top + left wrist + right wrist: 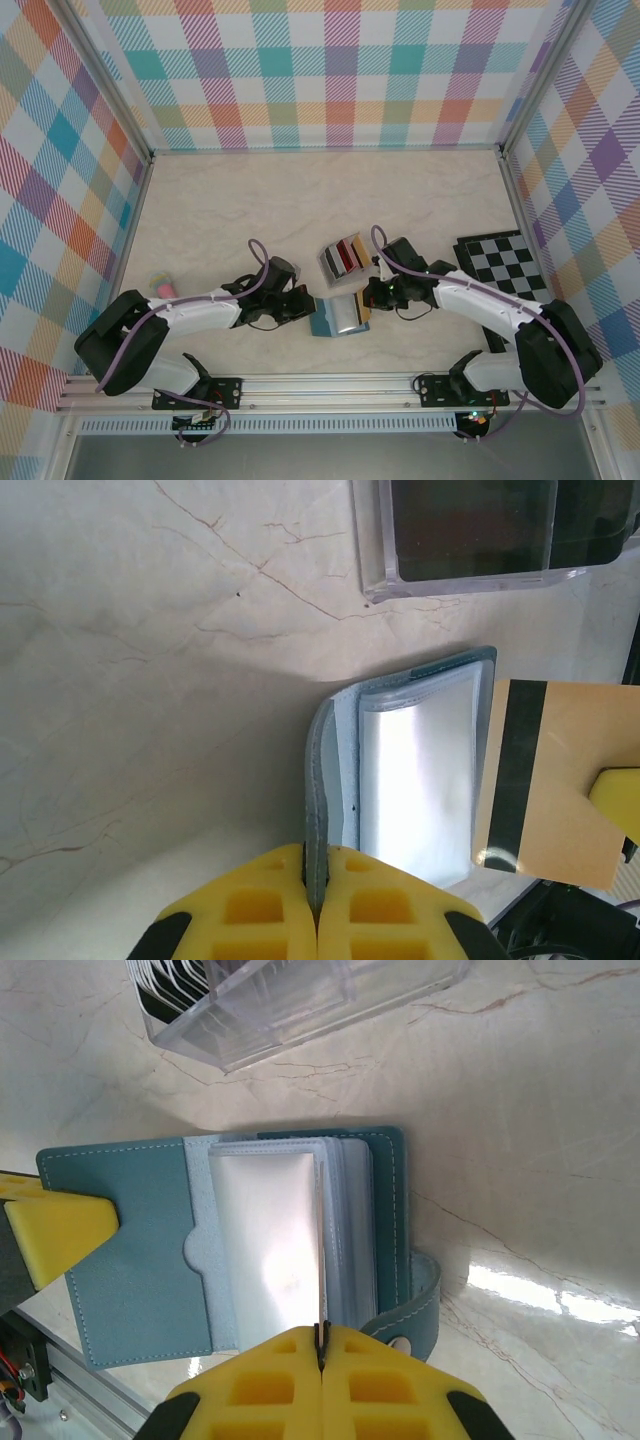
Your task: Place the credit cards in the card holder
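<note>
The marble-look worktop (250,210) carries everything, and the card holder (330,318) lies open on it near the front edge, between my two arms. It looks light and floppy, a soft teal cover around slick clear sleeves, so I judge it will slide or fold unless it is pinned. The left gripper (313,880) does that, pressed together on the edge of the cover. Just behind the holder sits the clear rack (343,258) of remaining cards, cut off in both wrist views, so I cannot count them. The gold credit card (550,780) hangs just beside the holder's open side, and the right gripper (322,1345) pinches it by one end. The card looks thin, stiff and slippery, so I think that end grip suits it. Glare whitens the top sleeve and I cannot make out its mouth; from the right wrist the card is a mere edge-on line.
</note>
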{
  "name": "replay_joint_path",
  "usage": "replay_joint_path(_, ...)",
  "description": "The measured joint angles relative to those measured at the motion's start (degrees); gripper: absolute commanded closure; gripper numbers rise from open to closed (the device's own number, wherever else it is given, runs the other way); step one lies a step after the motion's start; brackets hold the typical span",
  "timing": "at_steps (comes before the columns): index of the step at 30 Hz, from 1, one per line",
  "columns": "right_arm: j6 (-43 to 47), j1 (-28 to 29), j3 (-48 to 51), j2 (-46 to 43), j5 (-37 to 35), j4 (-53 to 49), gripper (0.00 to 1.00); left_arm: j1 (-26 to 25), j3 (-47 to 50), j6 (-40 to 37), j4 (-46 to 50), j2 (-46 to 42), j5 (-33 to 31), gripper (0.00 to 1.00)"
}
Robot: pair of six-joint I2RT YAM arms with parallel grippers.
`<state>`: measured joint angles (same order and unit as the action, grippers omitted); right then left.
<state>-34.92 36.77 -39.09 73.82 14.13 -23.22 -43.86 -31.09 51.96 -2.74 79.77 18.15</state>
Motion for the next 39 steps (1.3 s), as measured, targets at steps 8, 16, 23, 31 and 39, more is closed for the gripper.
replay_joint_path(8, 1.57, 0.00, 0.09, 0.61, -0.24, -0.57, 0.98, 0.00, -0.35, -0.94, 1.05, 0.70, 0.02, 1.00)
replay_joint_path(16, 2.67, -0.04, 0.09, 0.15, -0.68, -2.14, 0.98, 0.00, -0.68, -1.70, 1.42, 1.03, 0.04, 1.00)
replay_joint_path(23, 1.88, -0.07, 0.63, 2.01, 0.68, 0.50, 0.98, 0.00, -0.68, -1.92, 1.51, 1.18, 0.04, 1.00)
replay_joint_path(31, -0.42, -0.09, 0.79, 1.90, 3.28, 2.36, 0.97, 0.00, -1.03, -1.95, 1.57, 1.81, 0.35, 1.00)
replay_joint_path(39, -2.45, 1.09, -0.15, -1.44, 6.54, 3.32, 0.97, 0.00, -1.55, -2.08, 1.20, 2.36, 0.92, 1.00)
